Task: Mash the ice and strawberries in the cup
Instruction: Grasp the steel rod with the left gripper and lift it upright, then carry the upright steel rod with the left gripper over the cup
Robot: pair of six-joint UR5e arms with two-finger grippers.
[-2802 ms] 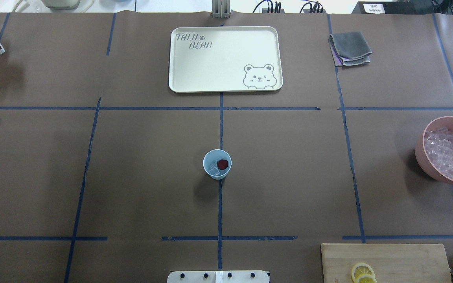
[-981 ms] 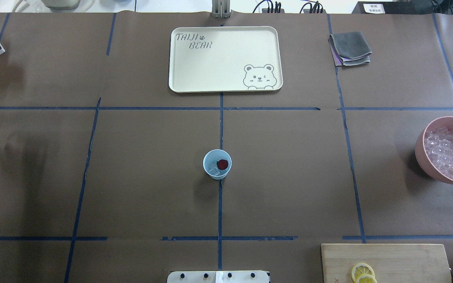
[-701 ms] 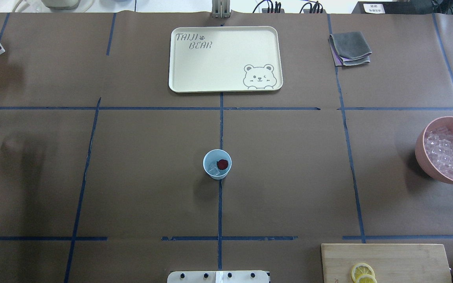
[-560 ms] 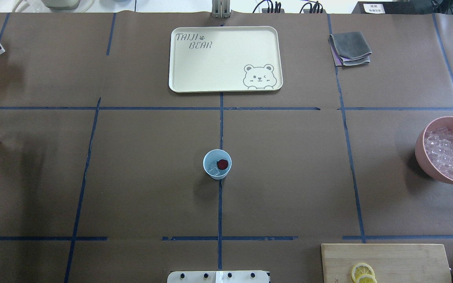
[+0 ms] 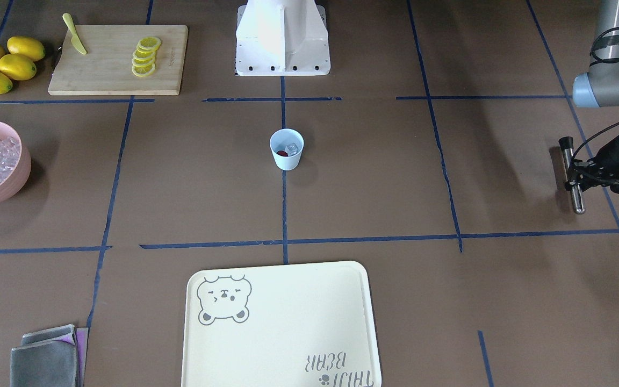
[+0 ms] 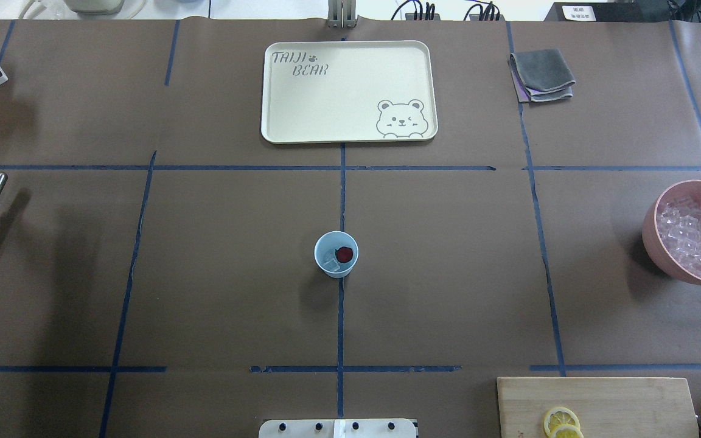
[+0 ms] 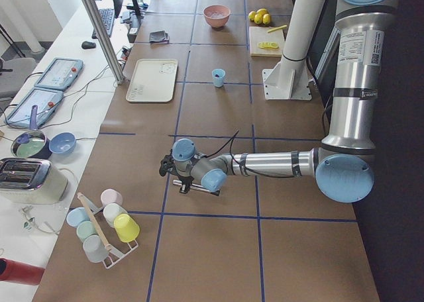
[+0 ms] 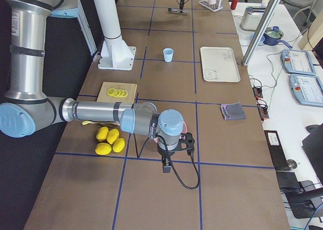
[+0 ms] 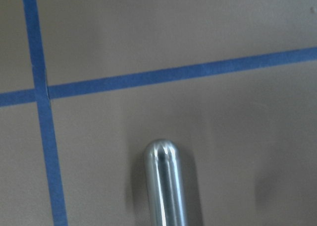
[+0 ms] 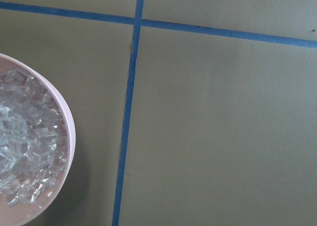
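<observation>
The pale blue cup (image 6: 336, 255) stands upright at the table's centre, also in the front view (image 5: 286, 150). Inside it lie a dark red strawberry (image 6: 344, 254) and a few clear ice cubes (image 6: 330, 263). Far off at the table's left edge, my left gripper (image 5: 576, 174) is shut on a shiny metal rod (image 5: 573, 185), held just above the paper with its shadow beside it. The rod's rounded end (image 9: 163, 186) shows in the left wrist view. My right gripper (image 8: 165, 164) hangs near the pink bowl; I cannot tell if it is open or shut.
A pink bowl (image 6: 655, 243) full of ice cubes sits at the right edge. A cream bear tray (image 6: 348, 91) lies at the back, with a folded grey cloth (image 6: 542, 74) to its right. Cutting board (image 5: 116, 59) with lemon slices, lemons (image 5: 3, 63) and a cup rack (image 7: 103, 226) stand at the ends.
My left gripper came in at the left edge and closed on the metal rod. The rod has since risen off the paper and shifted toward the far side. The cup has not moved.
</observation>
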